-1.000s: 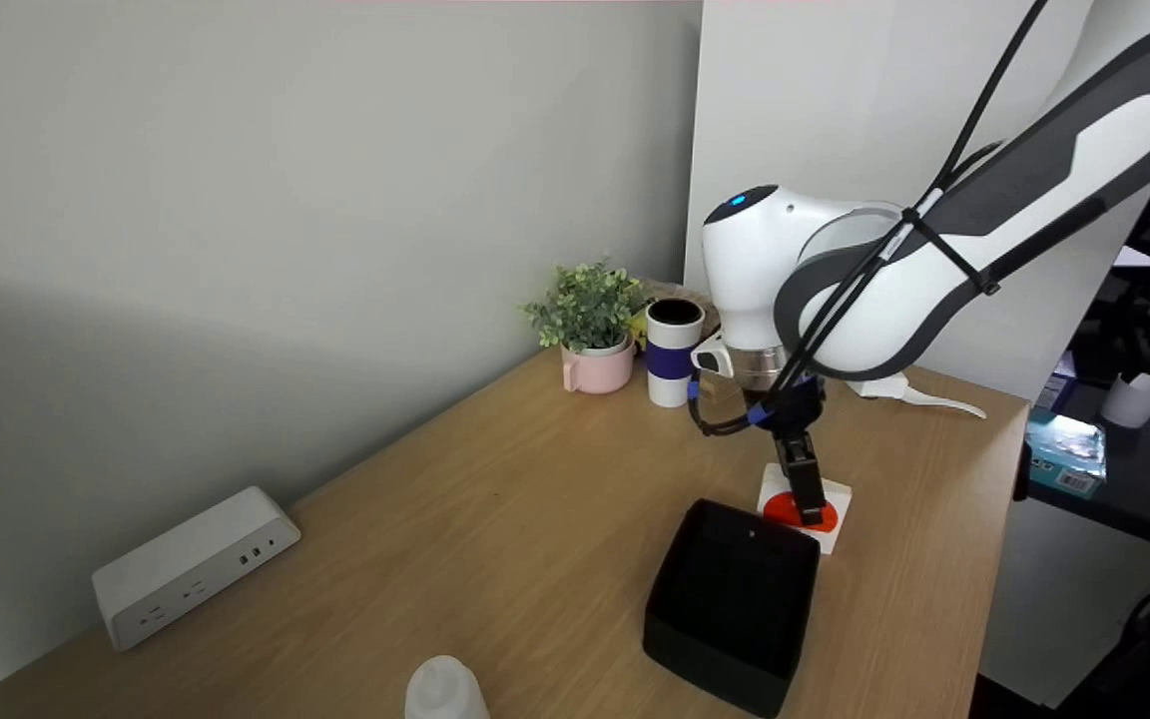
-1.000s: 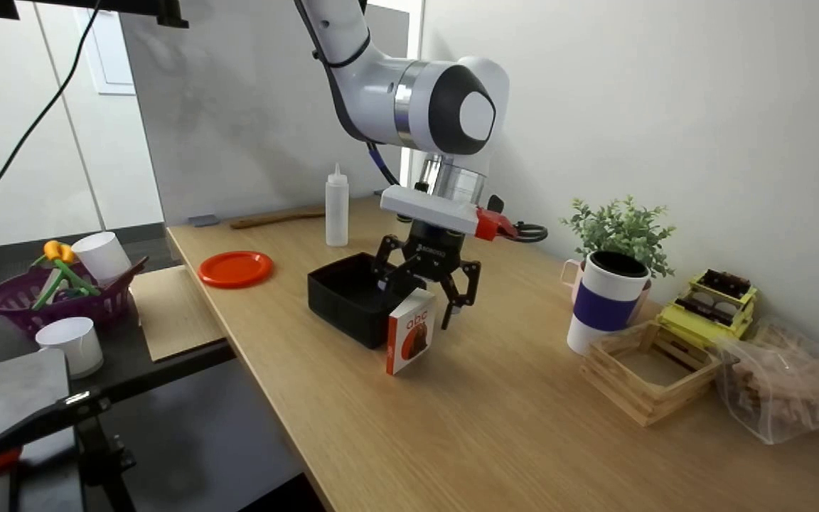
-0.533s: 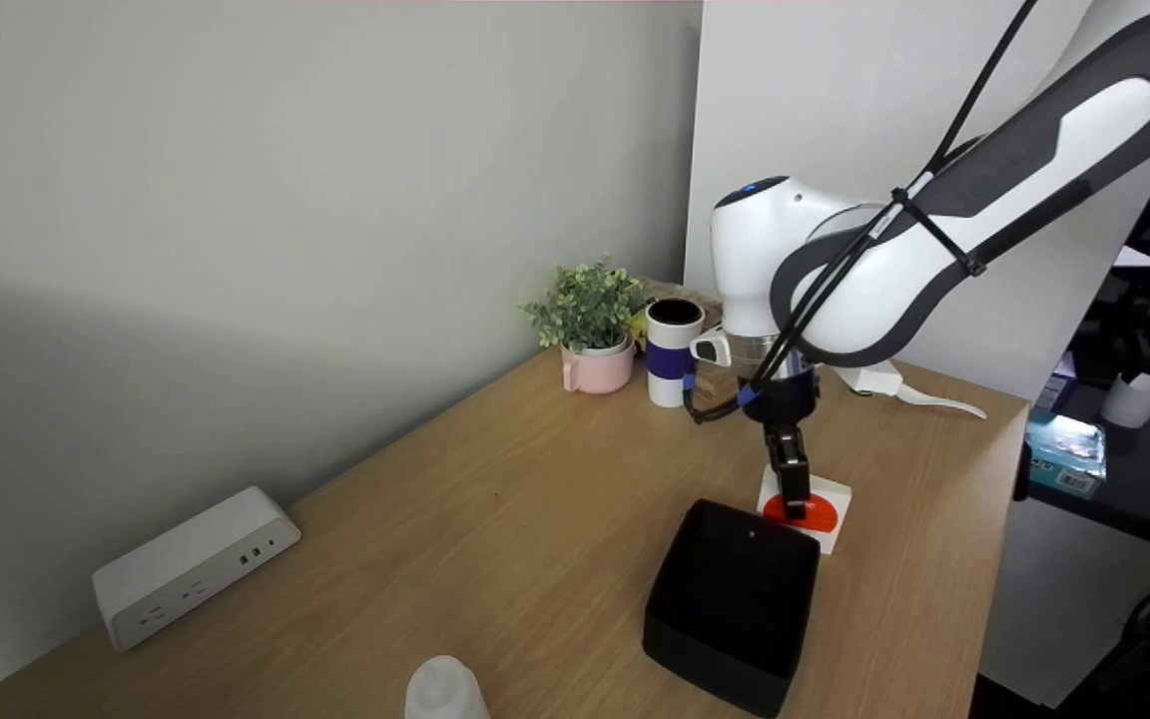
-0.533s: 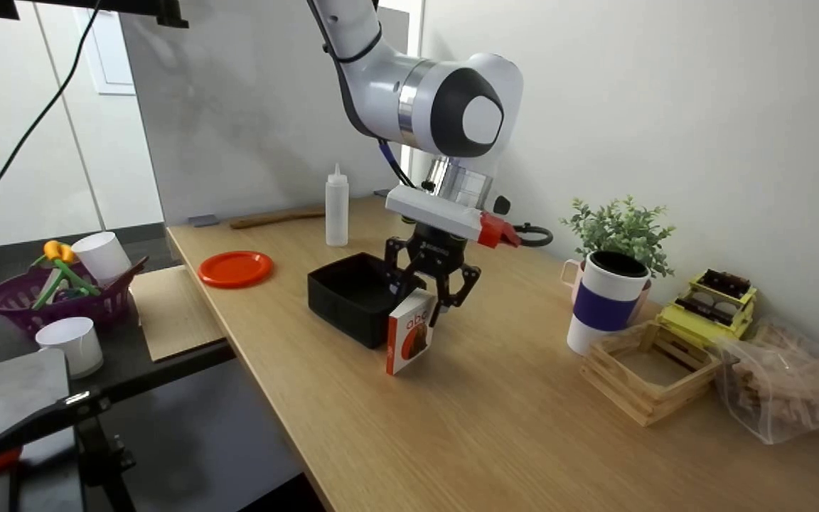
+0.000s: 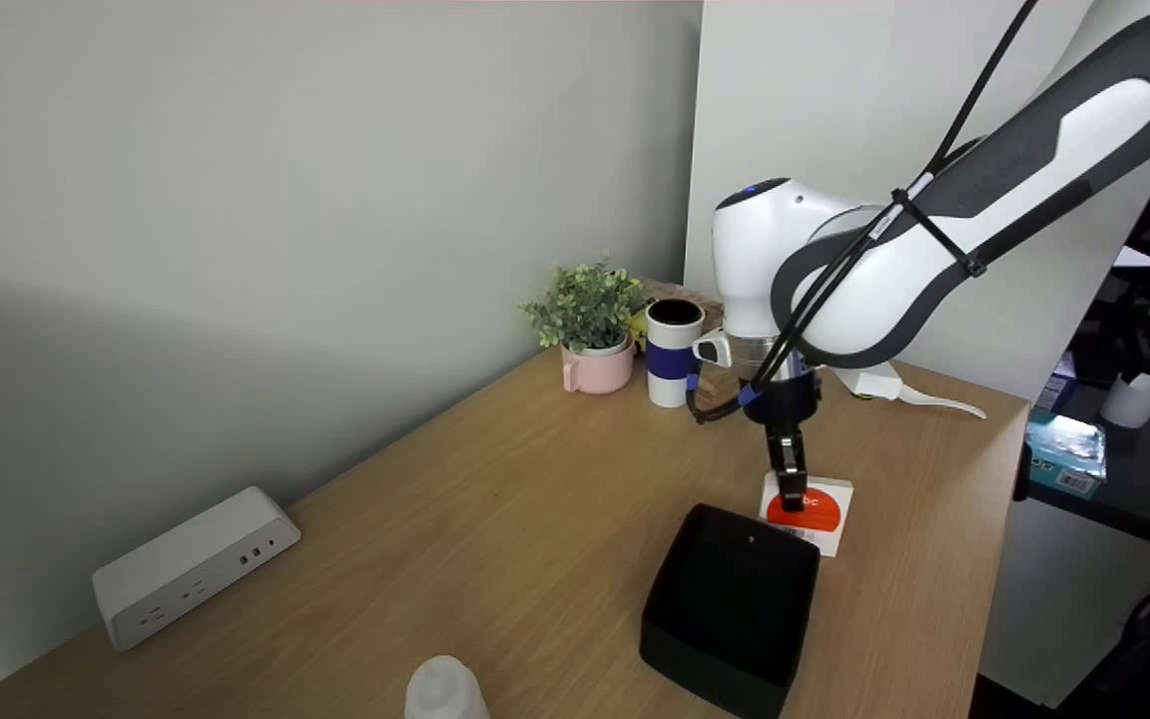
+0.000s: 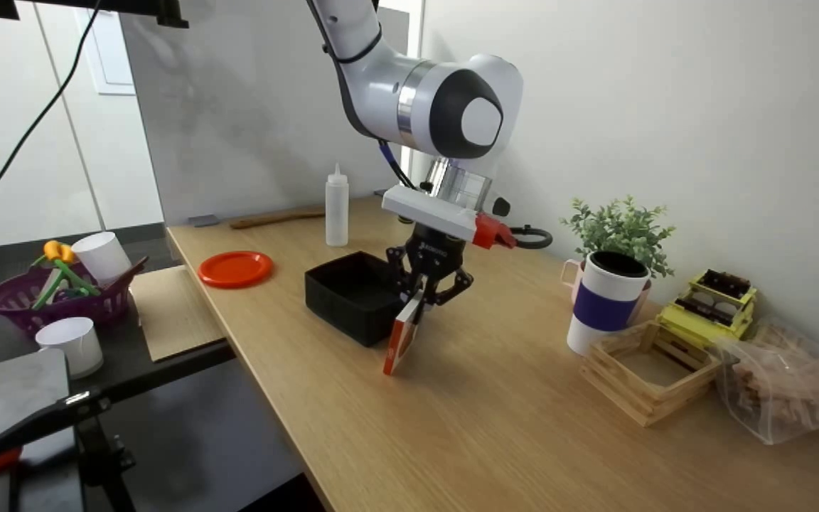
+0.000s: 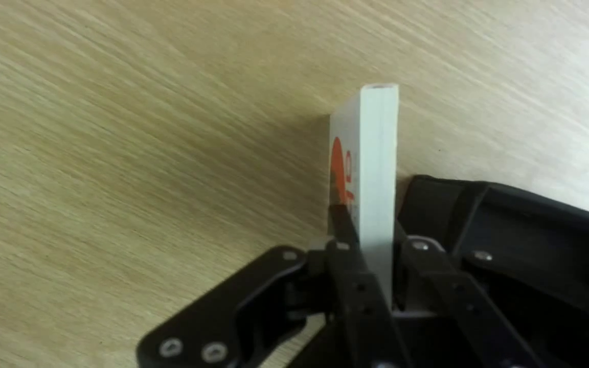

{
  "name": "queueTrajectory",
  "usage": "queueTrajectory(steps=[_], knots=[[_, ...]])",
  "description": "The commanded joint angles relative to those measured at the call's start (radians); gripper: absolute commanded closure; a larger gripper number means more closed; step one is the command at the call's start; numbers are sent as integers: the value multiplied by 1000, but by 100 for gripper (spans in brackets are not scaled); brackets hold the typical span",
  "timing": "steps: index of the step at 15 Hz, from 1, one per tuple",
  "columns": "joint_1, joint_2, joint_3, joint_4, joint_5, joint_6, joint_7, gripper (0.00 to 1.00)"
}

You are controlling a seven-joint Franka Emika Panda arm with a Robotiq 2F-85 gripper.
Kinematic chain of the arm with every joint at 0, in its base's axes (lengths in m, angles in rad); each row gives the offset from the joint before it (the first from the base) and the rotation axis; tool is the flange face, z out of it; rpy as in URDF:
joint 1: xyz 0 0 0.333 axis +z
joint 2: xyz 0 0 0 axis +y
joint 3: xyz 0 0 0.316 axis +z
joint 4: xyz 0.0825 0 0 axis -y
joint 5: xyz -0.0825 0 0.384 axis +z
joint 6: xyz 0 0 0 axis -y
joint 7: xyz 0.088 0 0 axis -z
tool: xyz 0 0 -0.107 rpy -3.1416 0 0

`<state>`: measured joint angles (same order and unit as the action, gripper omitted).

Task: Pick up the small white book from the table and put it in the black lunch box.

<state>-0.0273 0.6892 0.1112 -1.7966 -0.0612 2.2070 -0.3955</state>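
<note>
The small white book (image 7: 379,148) stands on its edge, its orange-red round mark on one cover. My gripper (image 7: 368,220) is shut on it, one finger against each cover. Seen in an exterior view, the book (image 6: 401,340) leans slightly, its lower edge at or very near the table. Right beside it, the black lunch box (image 6: 338,307) sits without a lid, and no contents show. The lunch box (image 5: 725,599) also appears in an exterior view, where the gripper (image 5: 792,499) covers part of the book's cover. The far finger is partly hidden there.
Behind the lunch box are a red plate (image 6: 235,269) and a white squeeze bottle (image 6: 337,210). A white-and-purple cup (image 6: 607,302), a wooden crate (image 6: 648,370) and a plant (image 6: 623,231) stand along the wall. A long white device (image 5: 196,564) lies farther off.
My gripper shifted a little and went from open to shut on the book. The book turned so its cover shows more edge-on in an exterior view. The lunch box was nudged slightly.
</note>
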Motion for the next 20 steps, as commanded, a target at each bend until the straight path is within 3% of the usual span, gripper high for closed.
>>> queueTrajectory(steps=[1,12,20], knots=[[-2,-44,1,-65,18,44,42,96],[73,-171,-51,-241,-23,235,318,96],[177,-277,-130,-333,-135,266,576,96]])
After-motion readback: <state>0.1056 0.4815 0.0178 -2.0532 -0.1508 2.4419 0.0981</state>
